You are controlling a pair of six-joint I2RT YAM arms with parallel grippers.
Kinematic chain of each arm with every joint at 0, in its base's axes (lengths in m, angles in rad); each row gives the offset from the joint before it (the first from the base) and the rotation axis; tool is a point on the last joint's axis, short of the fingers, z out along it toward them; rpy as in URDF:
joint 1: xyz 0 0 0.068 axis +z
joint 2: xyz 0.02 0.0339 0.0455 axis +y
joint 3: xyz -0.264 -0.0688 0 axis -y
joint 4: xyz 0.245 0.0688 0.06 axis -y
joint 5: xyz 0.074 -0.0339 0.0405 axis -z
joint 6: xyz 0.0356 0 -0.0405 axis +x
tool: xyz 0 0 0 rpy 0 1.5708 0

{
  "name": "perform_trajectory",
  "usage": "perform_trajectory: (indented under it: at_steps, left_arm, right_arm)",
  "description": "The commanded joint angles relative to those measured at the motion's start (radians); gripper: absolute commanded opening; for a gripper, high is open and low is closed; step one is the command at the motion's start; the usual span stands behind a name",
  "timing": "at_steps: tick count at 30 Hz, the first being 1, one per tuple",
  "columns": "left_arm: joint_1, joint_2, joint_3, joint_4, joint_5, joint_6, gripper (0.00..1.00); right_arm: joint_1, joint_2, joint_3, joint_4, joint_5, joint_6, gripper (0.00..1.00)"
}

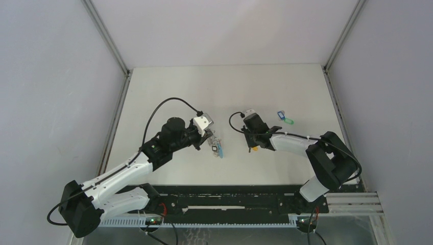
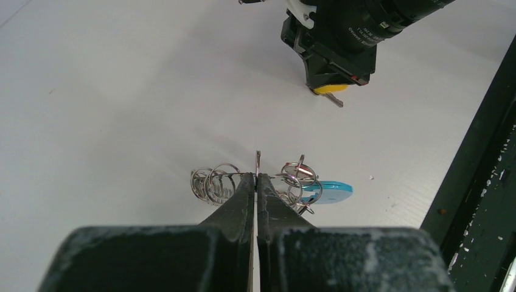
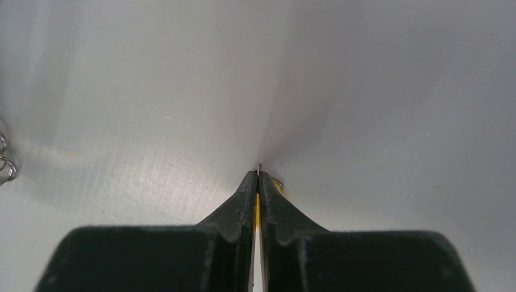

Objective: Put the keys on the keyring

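The keyring (image 2: 213,182) is a bundle of metal rings with a curved cyan piece (image 2: 331,191) and a small red tag (image 2: 296,176). It hangs over the white table just left of centre (image 1: 217,148). My left gripper (image 2: 257,176) is shut on the keyring's thin metal wire; it also shows in the top view (image 1: 209,141). My right gripper (image 3: 258,174) is shut on the yellow-orange key (image 3: 277,184) and holds it low over the table to the right of the keyring (image 1: 251,147). The key's metal tip pokes out under the right gripper (image 2: 328,90). The blue key (image 1: 280,115) and the green key (image 1: 288,121) lie together at the back right.
The white table (image 1: 230,92) has grey walls at the back and both sides. A black rail (image 1: 230,196) runs along the near edge. A bit of the keyring's rings (image 3: 5,161) shows at the left edge of the right wrist view.
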Motion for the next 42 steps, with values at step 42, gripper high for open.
perform_trajectory:
  at_steps: [42]
  left_arm:
    - [-0.004, -0.005, 0.027, 0.032, 0.03, 0.02, 0.0]
  right_arm:
    - [-0.001, 0.51, 0.81, -0.907, -0.083, -0.12, 0.03]
